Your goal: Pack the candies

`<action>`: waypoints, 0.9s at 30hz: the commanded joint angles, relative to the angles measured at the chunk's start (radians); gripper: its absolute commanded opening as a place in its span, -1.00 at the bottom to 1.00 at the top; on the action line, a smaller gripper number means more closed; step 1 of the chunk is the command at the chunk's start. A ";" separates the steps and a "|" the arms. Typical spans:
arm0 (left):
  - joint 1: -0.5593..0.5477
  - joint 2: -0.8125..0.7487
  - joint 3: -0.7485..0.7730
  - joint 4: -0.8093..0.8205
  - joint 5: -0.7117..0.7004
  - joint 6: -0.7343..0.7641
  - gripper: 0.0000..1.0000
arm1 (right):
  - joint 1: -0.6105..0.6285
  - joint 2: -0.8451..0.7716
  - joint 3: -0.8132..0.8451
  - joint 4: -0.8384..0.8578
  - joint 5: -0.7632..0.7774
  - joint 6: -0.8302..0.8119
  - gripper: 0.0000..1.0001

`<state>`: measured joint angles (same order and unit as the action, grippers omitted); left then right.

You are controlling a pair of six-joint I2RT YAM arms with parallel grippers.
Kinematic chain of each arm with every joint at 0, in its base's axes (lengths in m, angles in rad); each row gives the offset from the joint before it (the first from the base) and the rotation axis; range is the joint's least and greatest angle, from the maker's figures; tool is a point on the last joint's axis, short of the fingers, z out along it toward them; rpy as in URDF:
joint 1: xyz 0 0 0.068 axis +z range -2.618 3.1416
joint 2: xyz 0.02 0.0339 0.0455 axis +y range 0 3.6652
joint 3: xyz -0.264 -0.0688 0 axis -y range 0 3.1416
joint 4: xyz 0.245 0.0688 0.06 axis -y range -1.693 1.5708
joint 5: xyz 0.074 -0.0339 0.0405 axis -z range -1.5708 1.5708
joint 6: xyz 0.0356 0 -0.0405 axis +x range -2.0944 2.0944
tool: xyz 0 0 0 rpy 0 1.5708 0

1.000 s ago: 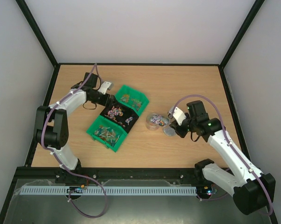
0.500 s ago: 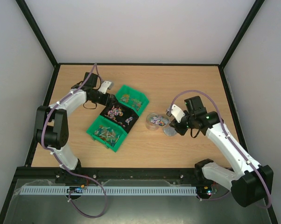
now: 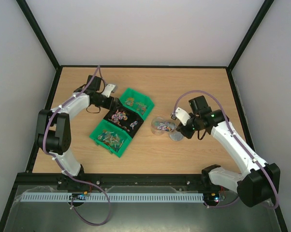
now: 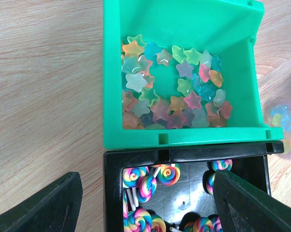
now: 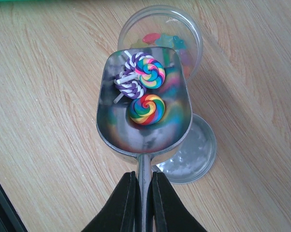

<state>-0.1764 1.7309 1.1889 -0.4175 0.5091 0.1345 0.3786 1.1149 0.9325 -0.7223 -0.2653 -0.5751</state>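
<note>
My right gripper is shut on the handle of the metal scoop. The scoop holds four swirled lollipop candies and hovers with its front lip over the clear jar, which has star candies in it. The round silver lid lies on the table under the scoop. In the top view the right gripper is right of the jar. My left gripper is open and empty over the black bin of lollipops. It is next to the green bin of star candies.
A second green bin with mixed candies sits at the near end of the bin row. The lid lies just right of the jar. The table is bounded by black frame rails and white walls.
My right arm has swung left and a little farther from its base, bringing the scoop over the jar. The left arm has not moved.
</note>
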 commanded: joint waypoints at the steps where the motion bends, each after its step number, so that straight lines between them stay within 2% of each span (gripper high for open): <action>1: -0.005 0.005 -0.017 0.005 0.017 -0.006 0.54 | -0.006 0.028 0.045 -0.063 0.020 -0.020 -0.97; 27: 0.005 0.014 -0.041 0.052 0.022 -0.032 0.54 | 0.038 0.156 0.183 -0.159 0.120 -0.052 -0.97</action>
<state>-0.1757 1.7313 1.1580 -0.3828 0.5159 0.1135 0.4065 1.2526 1.0725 -0.8112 -0.1673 -0.6075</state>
